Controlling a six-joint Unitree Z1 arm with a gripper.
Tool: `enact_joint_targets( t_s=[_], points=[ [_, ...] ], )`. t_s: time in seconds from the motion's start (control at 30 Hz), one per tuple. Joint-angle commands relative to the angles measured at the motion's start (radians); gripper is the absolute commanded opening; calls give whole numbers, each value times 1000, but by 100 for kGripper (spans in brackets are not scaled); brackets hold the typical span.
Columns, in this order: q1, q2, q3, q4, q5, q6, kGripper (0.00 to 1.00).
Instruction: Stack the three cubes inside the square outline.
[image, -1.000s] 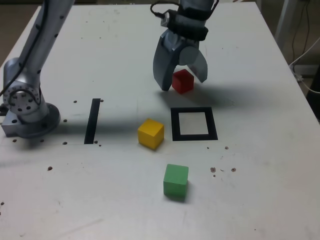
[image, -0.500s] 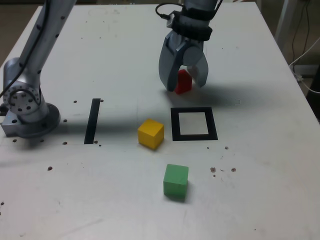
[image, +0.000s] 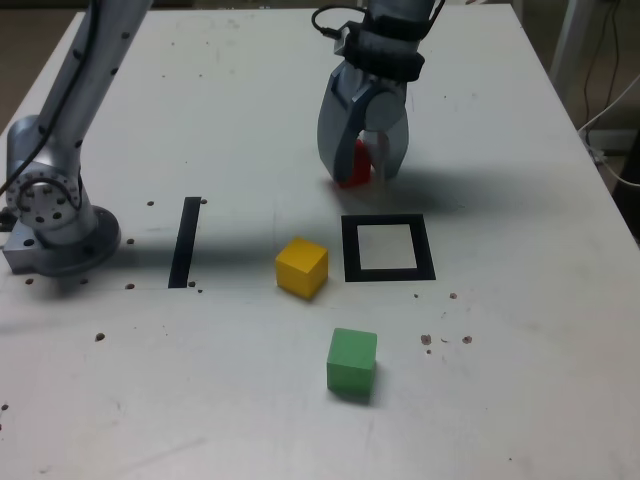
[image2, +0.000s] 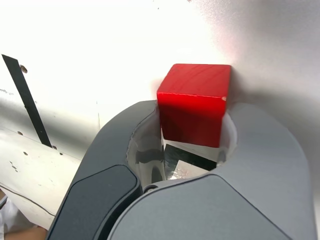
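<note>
The red cube (image: 350, 166) rests on the table behind the square outline (image: 388, 220), and my gripper (image: 357, 177) is shut on it, one grey jaw on each side. The wrist view shows the red cube (image2: 195, 102) pressed between both jaws of the gripper (image2: 195, 117), with its top face showing. A yellow cube (image: 301, 266) lies just off the outline toward the exterior view's left. Nearer the front edge sits the green cube (image: 352, 362). The outline's white centre holds nothing.
A straight black strip (image: 185, 241) is marked on the table at the exterior view's left, near the arm's grey base (image: 50, 215). The same black strip (image2: 25, 100) shows in the wrist view. Small dark specks dot the white table (image: 520, 330).
The jaws came down around the red cube and drew together from wide open until they grip it. The cube has shifted slightly to the exterior view's left; the other things have stayed in place.
</note>
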Motion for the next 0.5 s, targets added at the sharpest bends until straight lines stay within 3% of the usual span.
enact_joint_targets(
  t_s=[0.0,0.27,0.47],
  points=[
    [0,-1,0,6,3,3,27],
    [-27,-26,1,20,8,10,27],
    [-110,-70,5,30,-3,6,27]
  ],
)
